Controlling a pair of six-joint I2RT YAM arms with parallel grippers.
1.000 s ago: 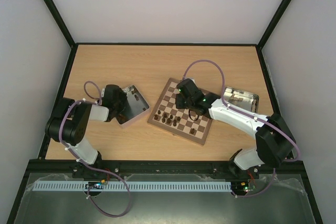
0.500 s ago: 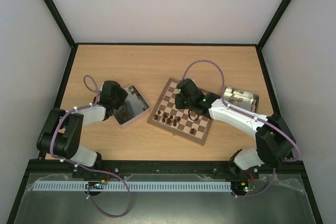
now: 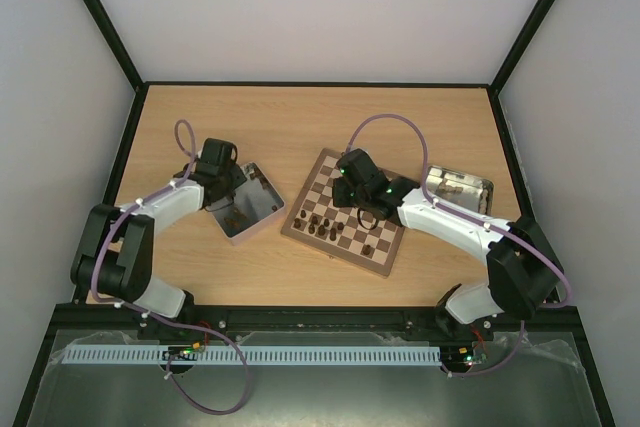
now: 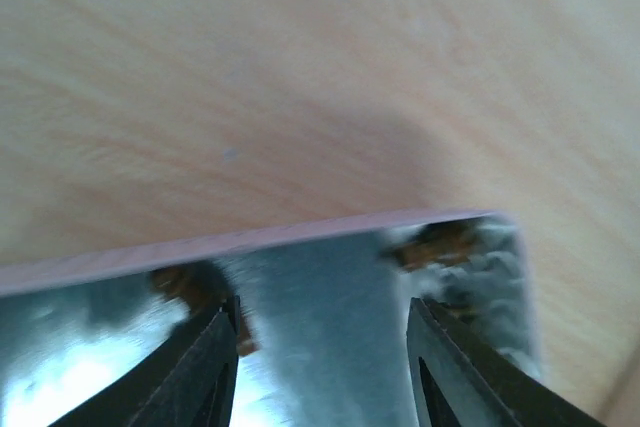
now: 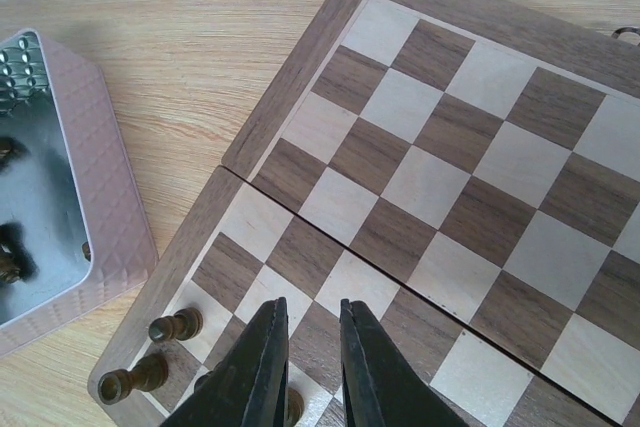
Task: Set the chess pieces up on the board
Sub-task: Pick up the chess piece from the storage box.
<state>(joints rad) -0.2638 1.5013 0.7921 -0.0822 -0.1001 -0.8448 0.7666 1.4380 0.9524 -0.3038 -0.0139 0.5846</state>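
Observation:
The board (image 3: 345, 212) lies mid-table, with several dark chess pieces (image 3: 325, 225) standing on its near rows. My right gripper (image 3: 345, 197) hovers low over the board (image 5: 450, 147). In the right wrist view the gripper (image 5: 310, 305) has its jaws a narrow gap apart, with part of a dark piece showing between them. Two pieces (image 5: 175, 325) stand at the board's corner to its left. My left gripper (image 3: 228, 185) hangs over the left tray (image 3: 262, 197). In the blurred left wrist view this gripper (image 4: 322, 312) is open and empty above the tray's metal floor, with brown pieces (image 4: 440, 244) nearby.
The left tray's pinkish wall (image 5: 100, 177) sits close to the board's left edge. A second metal tray (image 3: 458, 190) holding pieces stands right of the board. Black frame posts and white walls enclose the wooden table.
My left arm has stretched out and its gripper has slid toward the tray's far side while opening. The right arm has stayed put.

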